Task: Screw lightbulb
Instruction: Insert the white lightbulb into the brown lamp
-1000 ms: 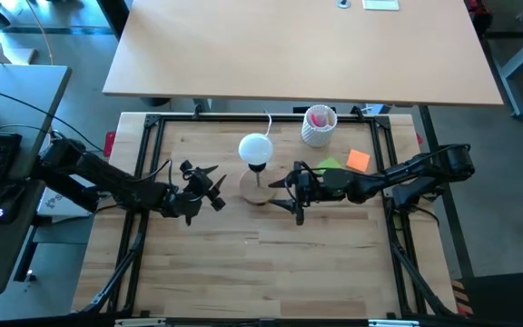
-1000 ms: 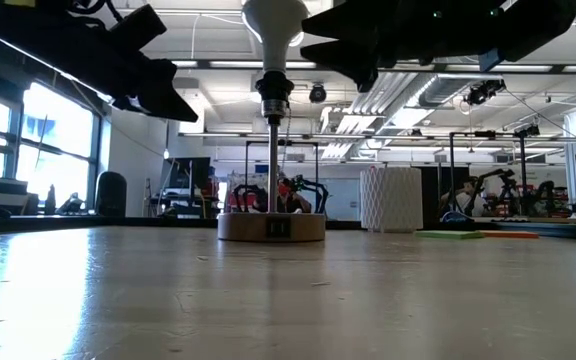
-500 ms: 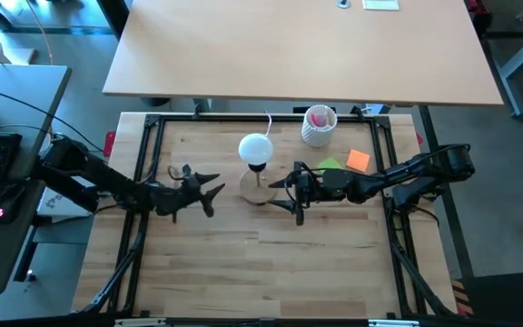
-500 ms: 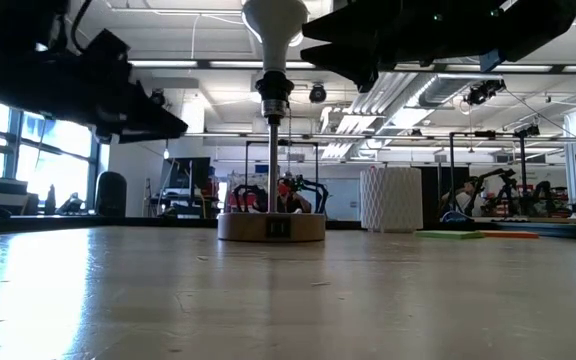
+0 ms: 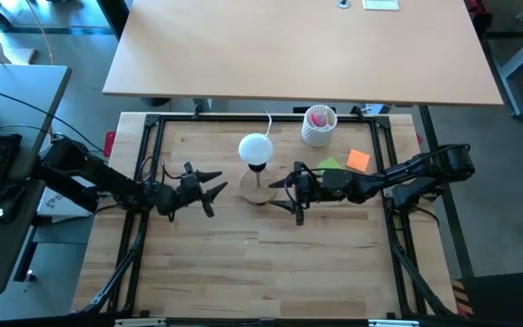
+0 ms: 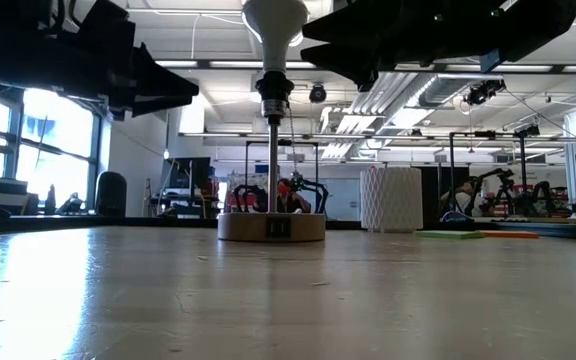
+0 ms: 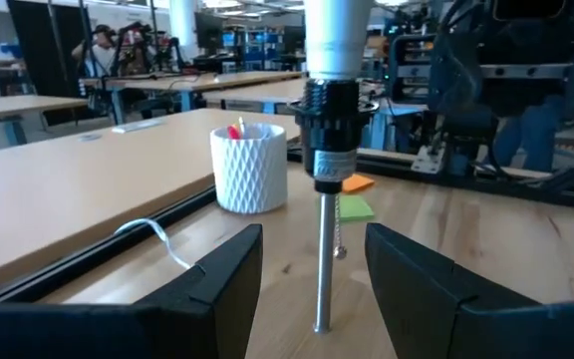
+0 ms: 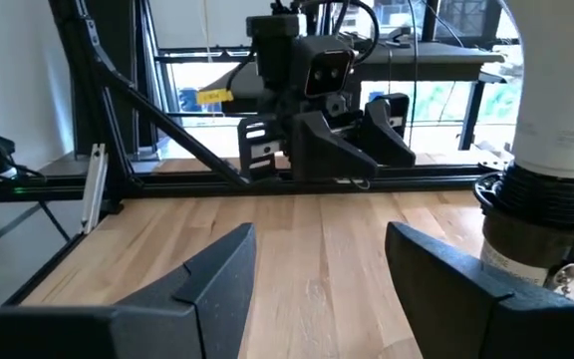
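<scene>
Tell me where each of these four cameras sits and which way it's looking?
High view: overhead, straight down; both arms, left gripper, right gripper, lightbulb.
Low view: table height, level across; arms overhead, lamp stand.
Left wrist view: on left arm, facing the socket between open fingers.
Right wrist view: on right arm, facing left gripper.
Shared: lightbulb, white cup.

You have the lightbulb standing upright, globe on top, its neck seated in a black socket atop a thin metal post. The white globe tapers to a narrow neck. It sits toward the far middle of the counter, and nothing grips it
</scene>
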